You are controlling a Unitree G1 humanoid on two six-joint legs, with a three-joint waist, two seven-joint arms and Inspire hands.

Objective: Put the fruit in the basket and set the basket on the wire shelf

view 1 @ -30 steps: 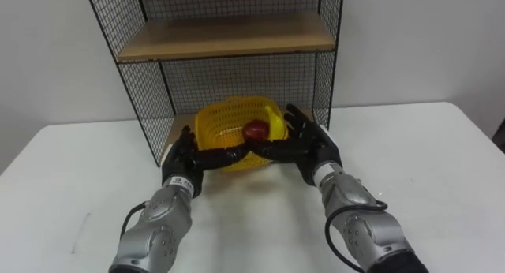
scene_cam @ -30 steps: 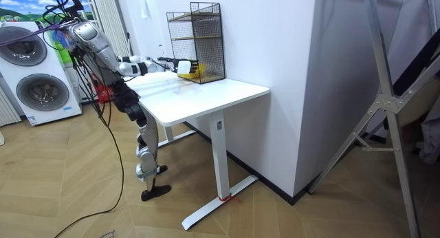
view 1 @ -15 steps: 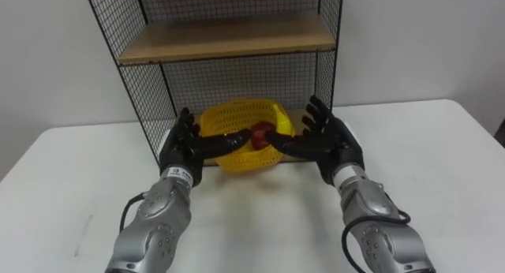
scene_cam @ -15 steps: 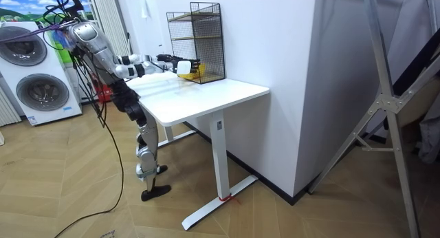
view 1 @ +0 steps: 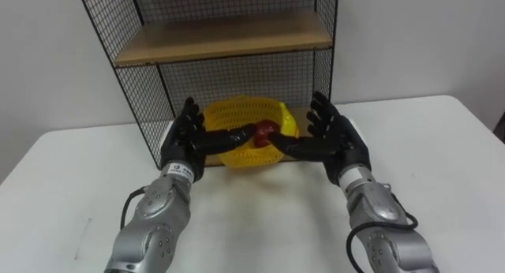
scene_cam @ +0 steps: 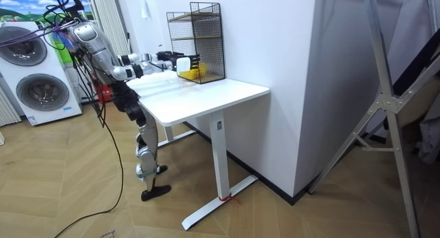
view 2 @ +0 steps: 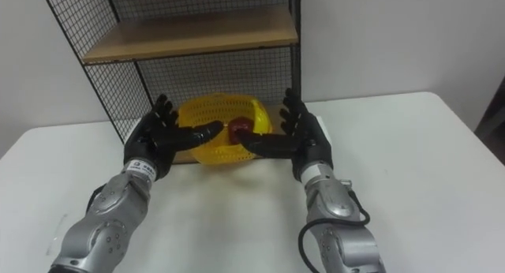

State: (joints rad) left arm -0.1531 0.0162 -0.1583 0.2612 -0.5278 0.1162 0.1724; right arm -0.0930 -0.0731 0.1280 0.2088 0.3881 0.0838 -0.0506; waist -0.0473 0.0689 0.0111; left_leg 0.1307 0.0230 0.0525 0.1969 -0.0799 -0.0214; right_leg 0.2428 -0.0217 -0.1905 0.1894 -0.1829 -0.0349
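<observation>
A yellow mesh basket sits on the bottom level of the black wire shelf, near its front edge. Inside it lies a red fruit, with a yellow fruit at its right rim. My left hand stands open and upright at the basket's left side, thumb reaching along its front. My right hand stands open at the basket's right side, its thumb also stretched toward the basket's front. In the room view I stand at the white table, both arms held out to the shelf.
The shelf has a wooden upper board and stands at the table's back against a white wall. White tabletop spreads in front of and to both sides of the shelf. Washing machines stand behind me in the room view.
The basket has gone further back onto the shelf's bottom level. Both hands have risen and spread apart at its sides.
</observation>
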